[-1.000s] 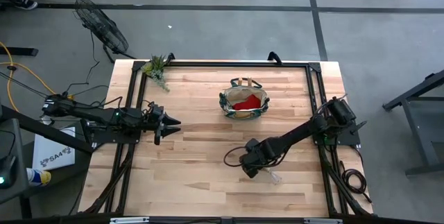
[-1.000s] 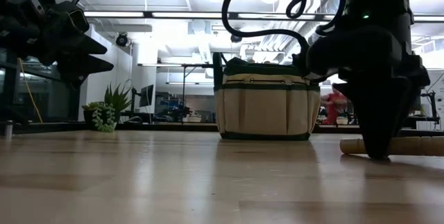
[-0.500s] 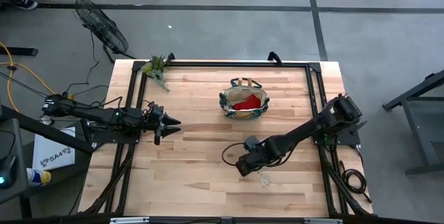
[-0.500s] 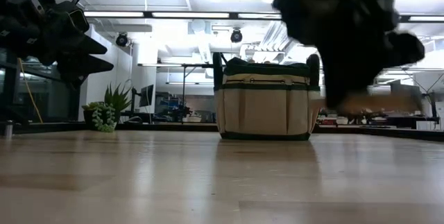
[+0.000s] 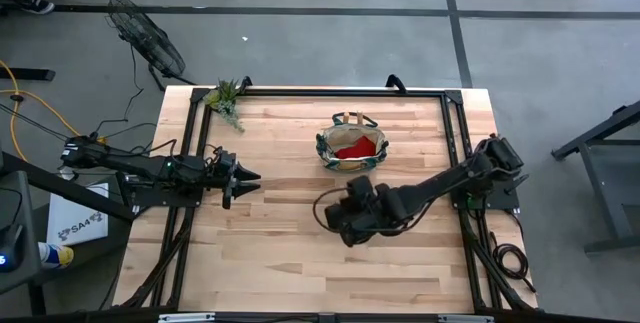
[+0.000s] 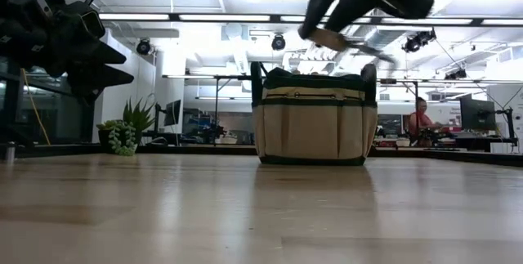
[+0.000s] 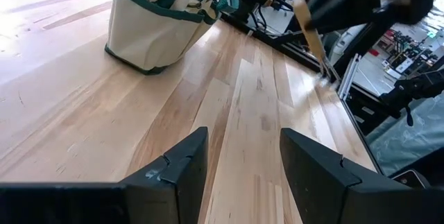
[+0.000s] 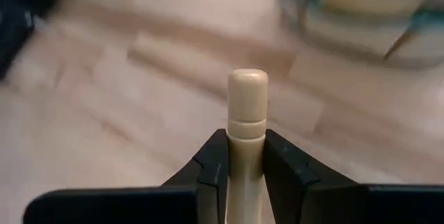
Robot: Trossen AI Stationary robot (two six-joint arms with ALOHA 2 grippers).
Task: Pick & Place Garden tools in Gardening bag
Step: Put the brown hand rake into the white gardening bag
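Above the front half of the pale wooden plank table (image 5: pixel 270 253), the right arm's dark two-finger gripper (image 8: pixel 245 156) is clamped on the smooth, rounded, pale wooden handle of a garden hand tool (image 8: pixel 247 123), carried well clear of the boards. Its working end shows only as a thin metal blur, so whether it is a trowel or a wire rake cannot be told. The handle looks stiff and light, though its rounded surface seems likely to twist in a loose pinch, and a hold around the straight shaft below the knob appears the sound place to take it. To the left, the left arm's dark gripper (image 7: pixel 239 161) hangs idle over the table's edge, its fingers (image 7: pixel 182 165) standing apart on nothing. Farther back, the small round tan canvas gardening bag with dark green trim and loop handles (image 5: pixel 351 144) sits upright, a soft red glove (image 5: pixel 355 149) already inside; its cloth walls would probably give if bumped. In the far corner stands a green leafy plant in a dark pot.
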